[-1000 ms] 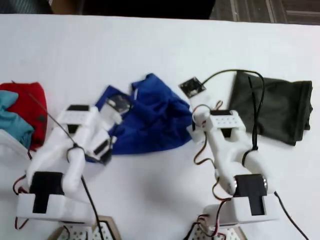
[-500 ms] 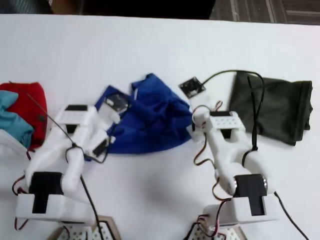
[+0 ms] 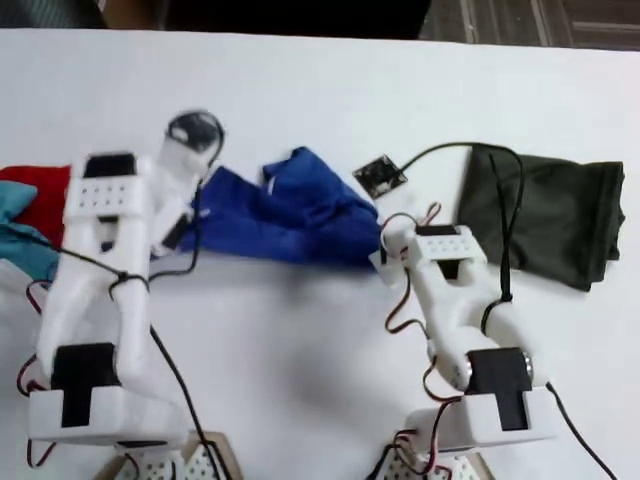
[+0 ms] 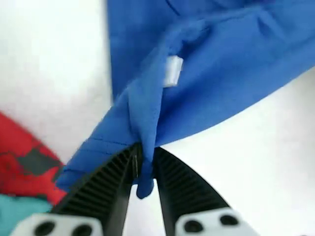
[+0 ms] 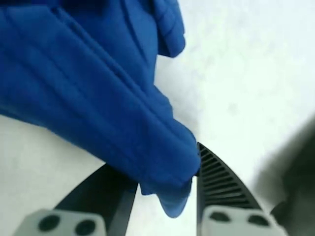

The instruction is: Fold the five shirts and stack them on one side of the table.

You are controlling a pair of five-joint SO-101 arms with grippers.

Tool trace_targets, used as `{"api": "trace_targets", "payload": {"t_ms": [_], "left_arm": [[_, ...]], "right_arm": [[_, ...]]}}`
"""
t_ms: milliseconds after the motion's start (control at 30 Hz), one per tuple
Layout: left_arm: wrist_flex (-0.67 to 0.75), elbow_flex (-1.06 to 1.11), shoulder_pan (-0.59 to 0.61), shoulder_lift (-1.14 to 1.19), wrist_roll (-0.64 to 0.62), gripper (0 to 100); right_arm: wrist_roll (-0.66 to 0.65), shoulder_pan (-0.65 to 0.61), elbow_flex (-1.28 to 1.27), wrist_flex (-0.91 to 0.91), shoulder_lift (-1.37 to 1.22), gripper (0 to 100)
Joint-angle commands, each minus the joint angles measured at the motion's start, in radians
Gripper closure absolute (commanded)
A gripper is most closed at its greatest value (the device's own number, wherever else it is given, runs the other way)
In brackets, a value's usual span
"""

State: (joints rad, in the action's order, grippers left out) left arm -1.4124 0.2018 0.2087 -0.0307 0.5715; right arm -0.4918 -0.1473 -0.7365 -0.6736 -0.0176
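Swung out toward eleven o'clock, the left gripper (image 4: 145,164) has drawn the blue shirt (image 3: 290,215) into a taut band across mid-table. Its fingers pinch one end. The right gripper (image 5: 162,169), at the shirt's three o'clock, clamps the other. It looks ready to spread flat.

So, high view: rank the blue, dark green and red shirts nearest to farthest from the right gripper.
1. Blue shirt: held in the right gripper.
2. Dark green shirt: just to its right.
3. Red shirt: at the far left.
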Motion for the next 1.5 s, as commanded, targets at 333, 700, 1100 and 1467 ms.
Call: {"api": "trace_targets", "payload": {"t_ms": [333,700,1100,1467], "left_arm": [[0.241,0.157,0.100,0.100,-0.018,98],[0.092,-0.071,0.129,0.114,-0.273,98],[-0.035,-0.142,0.123,0.112,-0.279,98],[-0.054,-0.139,0.126,0.115,-0.279,82]], "right_arm": [[0.109,-0.005,0.000,0.038,-0.007,84.7],[0.110,-0.005,0.000,0.041,-0.007,84.7],[0.110,-0.005,0.000,0.041,-0.007,84.7],[0.110,-0.005,0.000,0.041,-0.007,84.7]]}}
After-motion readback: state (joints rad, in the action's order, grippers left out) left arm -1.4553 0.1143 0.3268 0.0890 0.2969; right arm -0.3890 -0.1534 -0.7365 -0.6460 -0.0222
